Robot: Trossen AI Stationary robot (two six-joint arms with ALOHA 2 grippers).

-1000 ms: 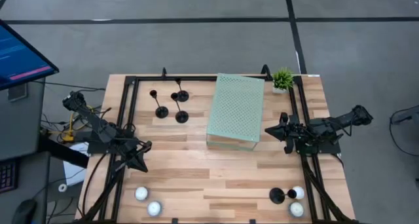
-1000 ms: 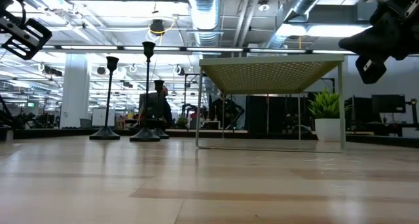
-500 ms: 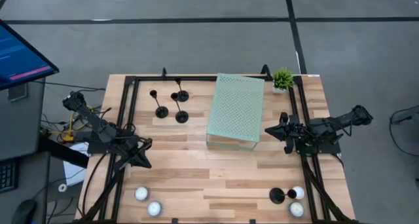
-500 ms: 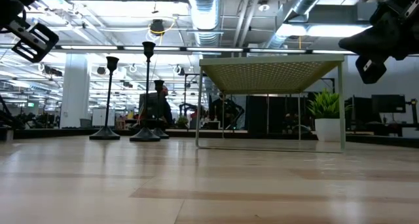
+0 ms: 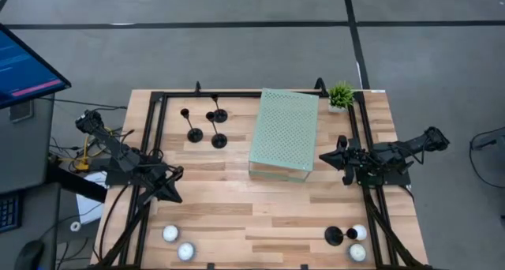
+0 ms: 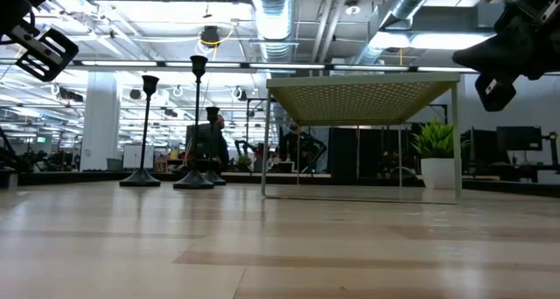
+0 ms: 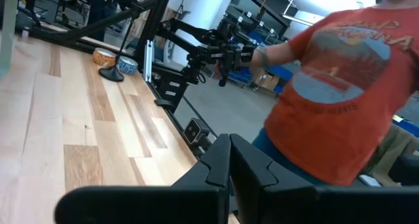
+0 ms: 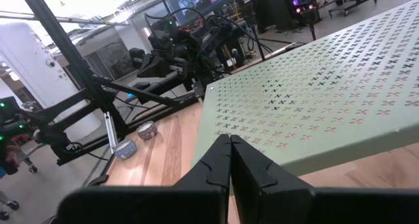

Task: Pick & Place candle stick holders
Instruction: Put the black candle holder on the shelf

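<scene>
Three black candle stick holders (image 5: pixel 194 134) (image 5: pixel 215 114) (image 5: pixel 218 140) stand upright on their disc bases at the table's far left; the low view shows them too (image 6: pixel 198 124). A fourth holder (image 5: pixel 334 236) stands near the front right corner, and the left wrist view shows its base (image 7: pixel 111 74). My left gripper (image 5: pixel 172 193) hovers shut at the table's left side, its fingertips together (image 7: pixel 229 164). My right gripper (image 5: pixel 323 159) hovers shut at the right side, beside the green stand, fingertips together (image 8: pixel 230 157). Neither holds anything.
A pale green perforated stand (image 5: pixel 284 133) fills the middle far part of the table. A small potted plant (image 5: pixel 341 95) sits at the far right corner. White tealights lie front left (image 5: pixel 170 234) and front right (image 5: pixel 359 232). A person in an orange shirt (image 7: pixel 347 86) stands beyond the table.
My left gripper has turned a little at the wrist while staying where it was. The holders have not moved.
</scene>
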